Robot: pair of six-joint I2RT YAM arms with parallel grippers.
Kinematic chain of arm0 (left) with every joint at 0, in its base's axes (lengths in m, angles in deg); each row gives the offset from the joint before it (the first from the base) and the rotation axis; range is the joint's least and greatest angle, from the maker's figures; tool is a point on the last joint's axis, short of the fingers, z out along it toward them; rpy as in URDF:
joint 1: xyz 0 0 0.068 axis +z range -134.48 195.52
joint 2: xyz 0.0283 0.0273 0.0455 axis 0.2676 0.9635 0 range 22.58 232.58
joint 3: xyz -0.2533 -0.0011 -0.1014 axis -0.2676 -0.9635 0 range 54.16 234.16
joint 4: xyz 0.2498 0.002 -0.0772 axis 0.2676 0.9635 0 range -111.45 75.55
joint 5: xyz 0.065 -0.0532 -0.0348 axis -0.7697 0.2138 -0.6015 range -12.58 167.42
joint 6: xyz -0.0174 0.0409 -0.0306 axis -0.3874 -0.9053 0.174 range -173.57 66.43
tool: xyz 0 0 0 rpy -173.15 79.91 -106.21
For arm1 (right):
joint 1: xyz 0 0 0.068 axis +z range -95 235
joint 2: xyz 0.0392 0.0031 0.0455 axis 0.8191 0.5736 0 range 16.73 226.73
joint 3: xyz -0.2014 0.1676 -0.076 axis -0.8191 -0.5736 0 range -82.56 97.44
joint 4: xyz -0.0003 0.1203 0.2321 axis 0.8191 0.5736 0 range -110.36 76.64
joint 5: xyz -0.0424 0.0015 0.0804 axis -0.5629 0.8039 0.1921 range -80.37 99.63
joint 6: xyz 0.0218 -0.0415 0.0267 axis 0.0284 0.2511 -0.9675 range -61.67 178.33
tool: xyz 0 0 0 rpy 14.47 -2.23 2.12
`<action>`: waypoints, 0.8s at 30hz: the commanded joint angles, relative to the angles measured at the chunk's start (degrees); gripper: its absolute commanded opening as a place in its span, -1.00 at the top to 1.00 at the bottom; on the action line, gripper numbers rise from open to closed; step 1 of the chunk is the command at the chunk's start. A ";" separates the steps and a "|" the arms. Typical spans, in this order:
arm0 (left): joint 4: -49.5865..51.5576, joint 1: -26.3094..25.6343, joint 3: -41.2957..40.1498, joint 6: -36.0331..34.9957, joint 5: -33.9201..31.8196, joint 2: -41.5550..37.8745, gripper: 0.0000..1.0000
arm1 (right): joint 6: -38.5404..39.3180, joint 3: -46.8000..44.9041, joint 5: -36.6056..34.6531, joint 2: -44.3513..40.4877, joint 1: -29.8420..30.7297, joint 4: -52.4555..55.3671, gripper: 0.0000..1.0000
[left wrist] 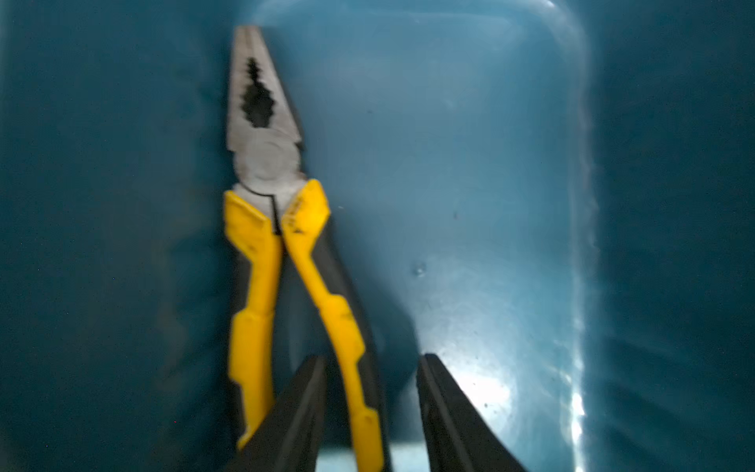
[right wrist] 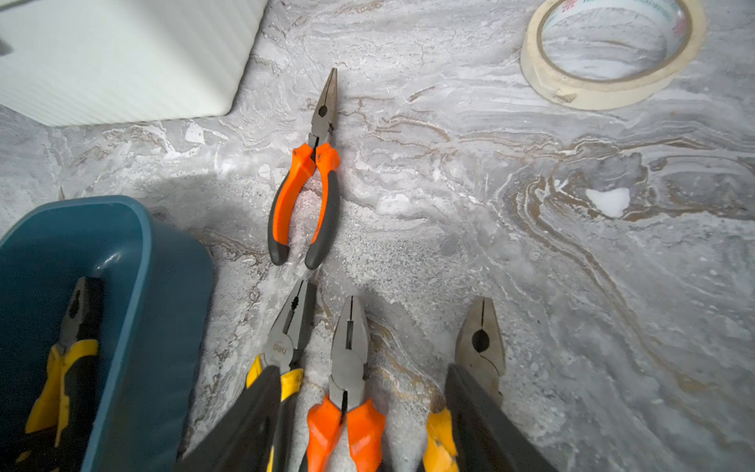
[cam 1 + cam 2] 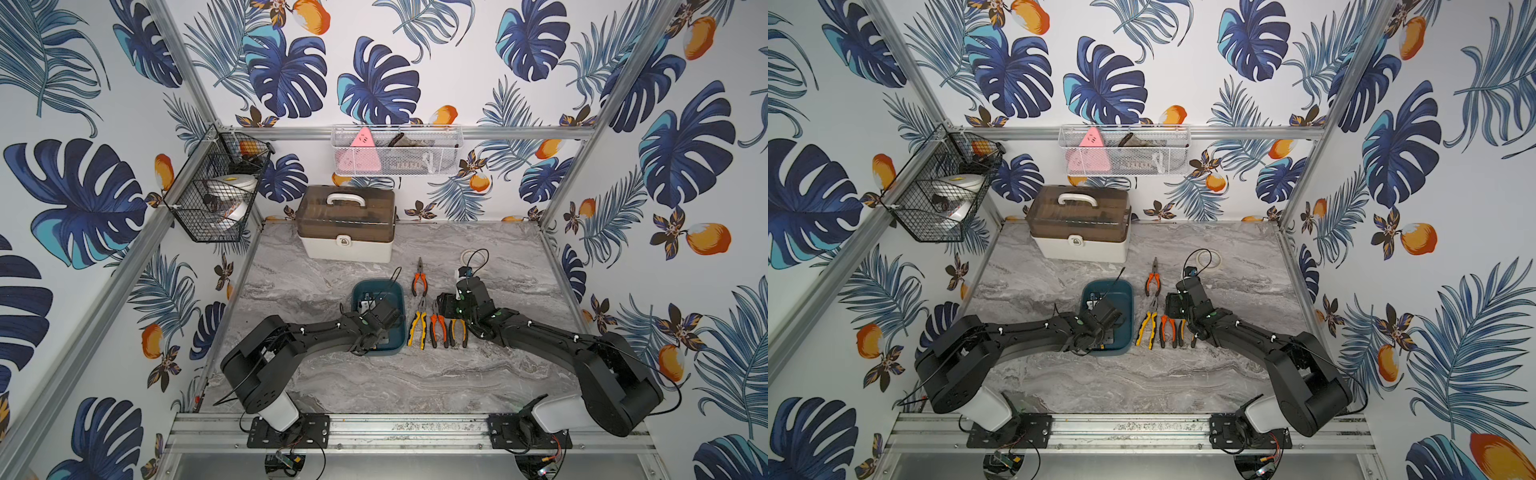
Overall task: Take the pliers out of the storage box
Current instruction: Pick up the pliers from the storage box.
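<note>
Four pairs of small pliers lie out on the grey marbled tabletop [image 2: 531, 253]: an orange-and-black long-nose pair [image 2: 306, 192] farther back, and a row of three [image 2: 349, 347] just beside the shallow dark teal plastic storage box [image 2: 175, 310]. One pair is left inside: yellow-and-black pliers [image 1: 265, 163] with grey serrated steel jaws, lying flat along one long wall, handles slightly splayed. Left gripper [image 1: 371, 356]: low in the box, fingers parted, straddling the handle nearer the box's middle, not yet pinching it. For a sound lift, close squarely on that handle. A hold far from the heavy head would probably let the tool swing, so rise slowly and straight to clear the rim. Right gripper [image 2: 363, 367]: spread and empty, above the row.
</note>
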 commanded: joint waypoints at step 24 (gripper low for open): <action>-2.59 -0.15 0.75 -13.36 -2.90 -9.91 1.00 | -1.21 -0.07 1.91 0.82 -0.39 -2.28 -0.10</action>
